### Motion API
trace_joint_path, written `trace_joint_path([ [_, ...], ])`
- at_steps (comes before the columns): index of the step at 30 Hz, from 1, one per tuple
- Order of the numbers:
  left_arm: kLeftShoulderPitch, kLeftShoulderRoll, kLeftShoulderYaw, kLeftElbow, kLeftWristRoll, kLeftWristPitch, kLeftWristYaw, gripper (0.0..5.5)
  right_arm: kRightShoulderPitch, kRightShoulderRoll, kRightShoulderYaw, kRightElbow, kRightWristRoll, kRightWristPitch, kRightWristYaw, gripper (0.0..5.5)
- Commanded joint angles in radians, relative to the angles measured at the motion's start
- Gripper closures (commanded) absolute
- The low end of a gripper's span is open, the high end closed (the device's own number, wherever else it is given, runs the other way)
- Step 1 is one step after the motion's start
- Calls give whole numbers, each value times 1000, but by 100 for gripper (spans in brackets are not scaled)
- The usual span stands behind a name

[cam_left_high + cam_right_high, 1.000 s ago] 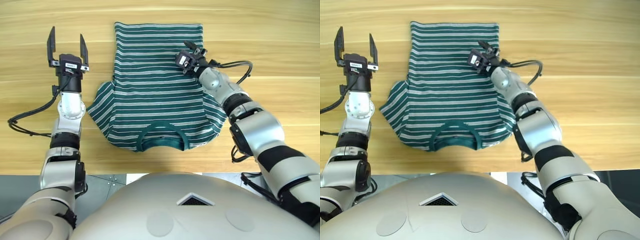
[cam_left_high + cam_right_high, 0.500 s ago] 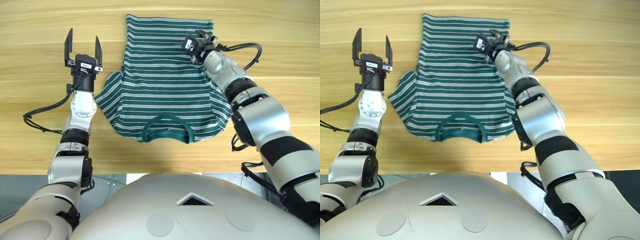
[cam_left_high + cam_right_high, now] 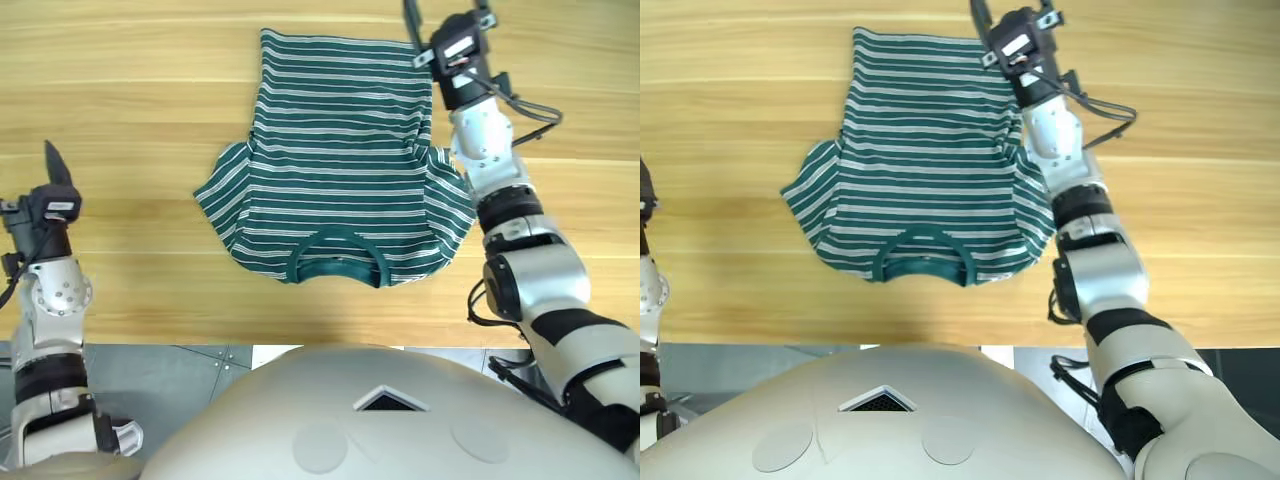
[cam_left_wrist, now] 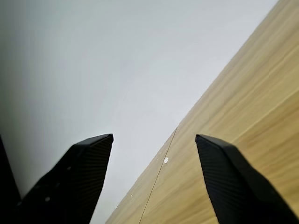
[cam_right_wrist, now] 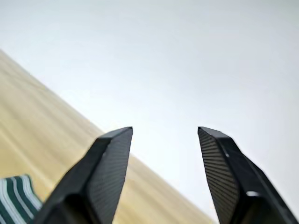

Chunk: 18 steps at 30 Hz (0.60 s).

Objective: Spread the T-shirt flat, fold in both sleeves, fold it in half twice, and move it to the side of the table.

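Note:
The green T-shirt (image 3: 335, 170) with white stripes lies on the wooden table (image 3: 120, 100), collar towards me and hem at the far side. Its left sleeve (image 3: 218, 185) fans out; the right sleeve (image 3: 452, 195) fans out too. My right gripper (image 3: 448, 20) stands open above the hem's far right corner, holding nothing; the right wrist view has its fingers (image 5: 110, 158) spread apart and a scrap of the T-shirt (image 5: 14, 200) below. My left gripper (image 3: 30, 175) is open far left of the shirt, about midway between the table's front and far edges, fingers (image 4: 84, 168) wide apart over bare wood.
The table's front edge (image 3: 150, 344) runs just in front of the collar, with grey floor (image 3: 200, 358) below it. Bare wood lies on both sides of the shirt and beyond the hem. A black cable (image 3: 535, 108) loops off my right forearm.
My right gripper has left the shirt's far right part and risen toward the far hem corner. My left arm has drawn back left and toward the front edge.

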Motion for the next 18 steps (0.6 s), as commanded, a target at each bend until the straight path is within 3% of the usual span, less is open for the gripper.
trace_joint_path([
  [1,205,66,-88,-242,52,72,-267,222,3,-81,-71,-122,-7,84,-17,293],
  [4,379,105,-126,-420,78,135,-473,222,-36,-104,-101,-101,-35,142,-70,293],
  [7,380,131,-209,-438,117,200,-622,222,-12,-134,-127,-142,-44,160,-94,293],
  [18,187,122,-304,-407,194,347,-662,222,-17,-169,-129,-116,-59,168,-105,293],
])
